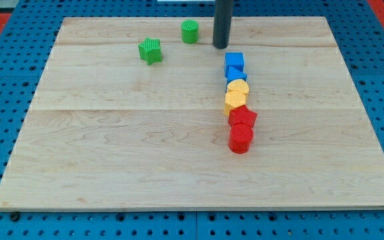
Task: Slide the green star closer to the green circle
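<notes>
The green star [151, 51] lies on the wooden board near the view's top left. The green circle [190, 31] stands up and to the right of it, a short gap apart. My tip [221, 46] rests on the board to the right of the green circle, not touching any block, and well to the right of the star.
A column of blocks runs down from just below my tip: two blue blocks [234, 64], two yellow blocks [236, 95], a red star-like block [243, 118] and a red cylinder [241, 139]. The wooden board [112, 153] lies on a blue pegboard table.
</notes>
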